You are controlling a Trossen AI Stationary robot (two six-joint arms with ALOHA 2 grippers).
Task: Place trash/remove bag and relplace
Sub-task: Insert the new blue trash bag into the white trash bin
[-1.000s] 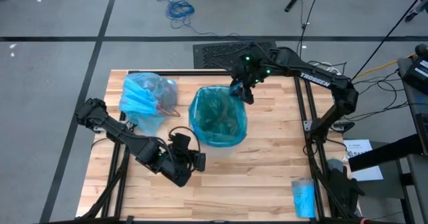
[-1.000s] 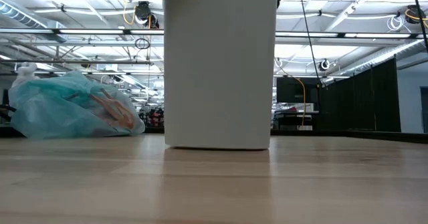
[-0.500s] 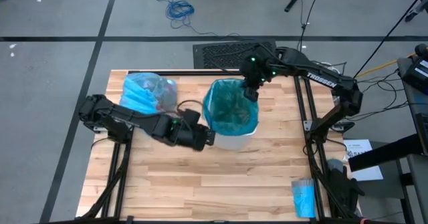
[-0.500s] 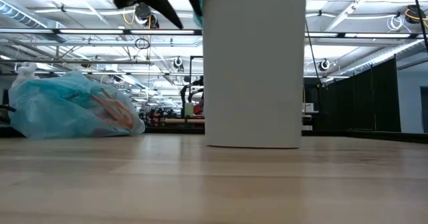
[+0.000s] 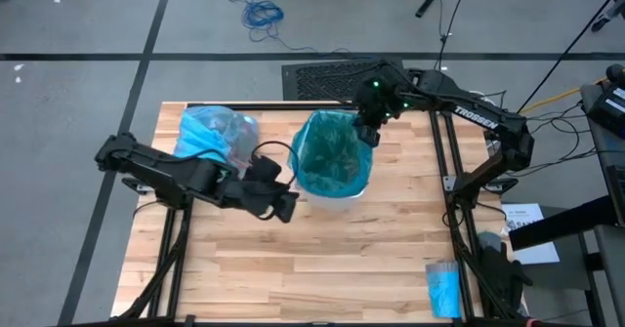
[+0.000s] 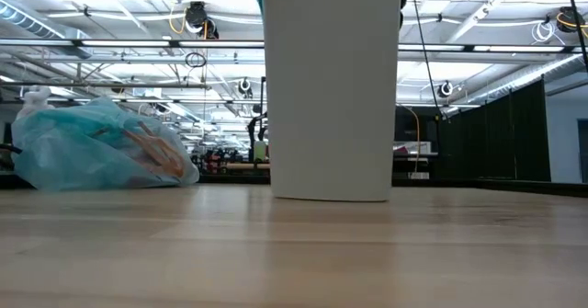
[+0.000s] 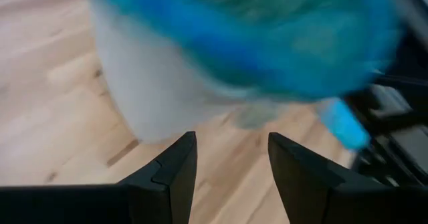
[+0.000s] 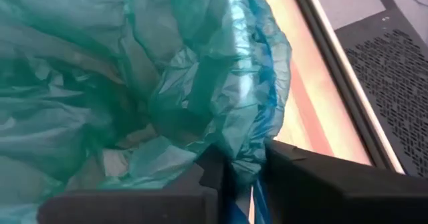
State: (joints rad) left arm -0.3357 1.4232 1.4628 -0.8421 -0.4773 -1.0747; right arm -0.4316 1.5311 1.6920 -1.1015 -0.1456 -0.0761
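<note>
Evidently the right gripper (image 5: 368, 136) is pinching the far rim of the teal liner (image 5: 332, 156), jaws clamped together on a fold of it, probably to stretch it over the edge of the white bin (image 6: 331, 87) standing mid-table. Meanwhile the left gripper (image 5: 286, 202) hangs just beside the bin's near side, jaws apart and empty, likely ready to steady it or catch the opposite rim. Inside, the bin shows only crinkled liner, while the tied light-blue bag (image 5: 210, 140), with brownish trash (image 6: 152, 152) showing through, lies well apart on the table (image 5: 342, 259), near its far left corner.
</note>
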